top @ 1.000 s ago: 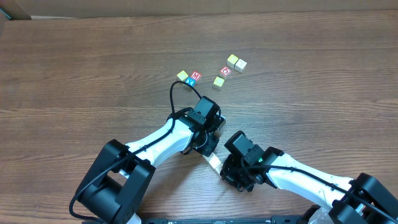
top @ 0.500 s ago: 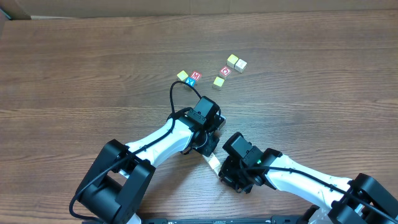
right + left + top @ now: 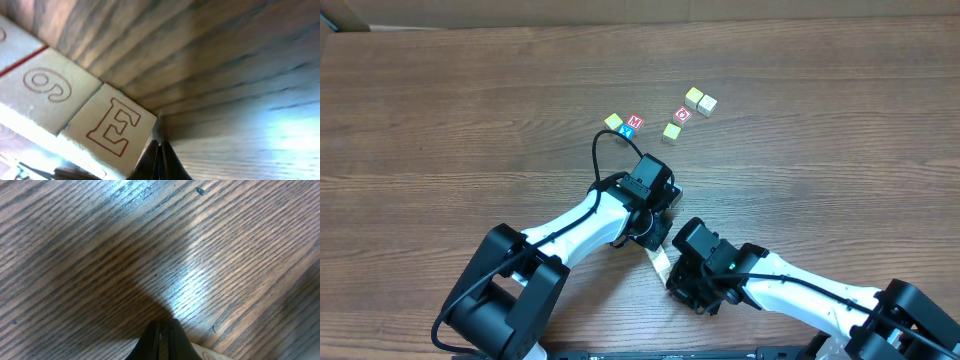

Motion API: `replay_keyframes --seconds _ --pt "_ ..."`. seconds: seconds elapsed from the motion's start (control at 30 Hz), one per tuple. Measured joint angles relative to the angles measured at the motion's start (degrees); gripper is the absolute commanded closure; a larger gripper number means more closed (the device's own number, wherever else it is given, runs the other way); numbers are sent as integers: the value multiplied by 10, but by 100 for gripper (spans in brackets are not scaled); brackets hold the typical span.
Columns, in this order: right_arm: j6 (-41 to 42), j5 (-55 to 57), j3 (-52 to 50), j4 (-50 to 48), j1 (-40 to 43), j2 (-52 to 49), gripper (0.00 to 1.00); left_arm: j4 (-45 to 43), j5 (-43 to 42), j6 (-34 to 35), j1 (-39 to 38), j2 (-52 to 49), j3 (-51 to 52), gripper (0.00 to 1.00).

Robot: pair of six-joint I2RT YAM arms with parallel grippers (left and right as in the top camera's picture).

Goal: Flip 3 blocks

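Sheeny wood-grain table point(image 3: 100, 255), matt wooden blocks point(image 3: 672, 131)

Pale cubes point(image 3: 693, 96): drawings too small to tell; lettered blocks point(image 3: 107, 127) cut by edge.

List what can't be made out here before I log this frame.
Overhead: the drawings on the pale blocks are too small to read.
Overhead: the pale strip's ends are partly hidden by the grippers.
Left wrist: a pale piece is cut off by the bottom edge.
Right wrist: the lettered tiles run off the left edge, so their count is unknown.
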State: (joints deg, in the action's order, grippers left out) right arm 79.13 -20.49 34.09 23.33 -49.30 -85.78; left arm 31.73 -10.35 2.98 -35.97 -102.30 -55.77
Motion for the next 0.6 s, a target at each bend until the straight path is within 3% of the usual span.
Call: replay_keyframes --seconds 0.6 --pt "18 -3 0 -9 -11 0 96 0 6 0 -6 0 0 96"
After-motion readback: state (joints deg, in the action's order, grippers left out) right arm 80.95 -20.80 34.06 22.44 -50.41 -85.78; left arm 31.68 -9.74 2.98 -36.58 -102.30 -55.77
